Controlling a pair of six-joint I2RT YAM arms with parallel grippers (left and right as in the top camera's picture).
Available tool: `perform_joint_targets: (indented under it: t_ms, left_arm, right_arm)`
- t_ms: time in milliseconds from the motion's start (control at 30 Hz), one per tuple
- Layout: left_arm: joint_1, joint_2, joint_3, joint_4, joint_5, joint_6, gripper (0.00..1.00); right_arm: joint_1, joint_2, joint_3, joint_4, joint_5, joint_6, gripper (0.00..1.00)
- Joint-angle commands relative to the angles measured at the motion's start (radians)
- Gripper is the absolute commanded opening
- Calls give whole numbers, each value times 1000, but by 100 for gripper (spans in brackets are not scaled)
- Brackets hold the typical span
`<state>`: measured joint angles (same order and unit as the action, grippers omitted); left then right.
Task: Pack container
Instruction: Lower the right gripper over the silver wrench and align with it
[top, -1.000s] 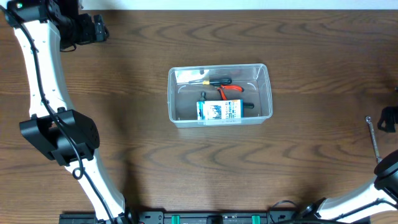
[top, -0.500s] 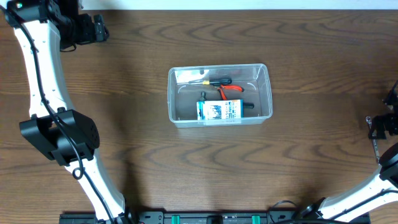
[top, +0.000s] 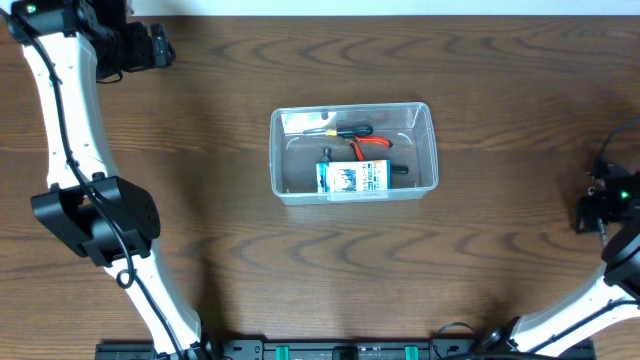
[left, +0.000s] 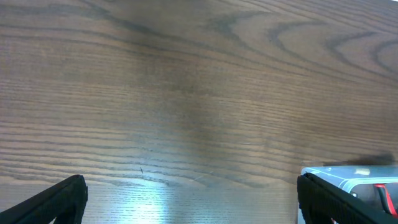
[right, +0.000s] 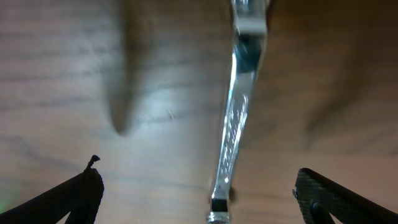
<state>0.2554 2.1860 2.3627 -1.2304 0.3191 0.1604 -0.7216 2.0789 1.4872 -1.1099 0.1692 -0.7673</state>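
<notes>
- One container (top: 300, 170) — a clear tub at the middle of the wooden table (top: 200, 220), well apart from both grippers.
- Inside it I count four items: one blue-and-white box (top: 352, 178) against the long wall nearest the arm bases, one pair of red-handled pliers (top: 370, 146), one screwdriver (top: 345, 131), and one small black piece (top: 400, 170) I can't identify.
- One metal wrench (right: 239, 118) lies flat on the wood, outside the tub.
- Right gripper (right: 196, 171) — jaws spread wide, one finger on each side of the wrench, neither touching it.
- Left gripper (left: 191, 180) at the far-left corner — jaws wide apart, only bare wood between them.
</notes>
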Motion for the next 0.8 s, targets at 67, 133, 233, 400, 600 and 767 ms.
perform_joint_targets:
  t_ms: [67, 133, 233, 400, 600, 767]
  left_arm:
    - [4, -4, 17, -3, 9, -2, 98]
    - [4, -4, 17, -3, 9, -2, 98]
    - [4, -5, 17, -3, 9, -2, 98]
    - [4, -4, 17, -3, 9, -2, 98]
    - [4, -5, 17, -3, 9, -2, 98]
    - [4, -4, 17, -3, 9, -2, 98]
  right_arm:
    - [9, 3, -5, 29, 5, 3, 99]
    - [7, 3, -5, 32, -10, -25, 99]
    - [5, 3, -5, 57, -42, -50, 99]
    - [5, 3, -5, 117, -73, -61, 99]
    - [4, 19, -6, 145, -100, -87, 99]
    - [3, 52, -6, 143, -110, -86, 99]
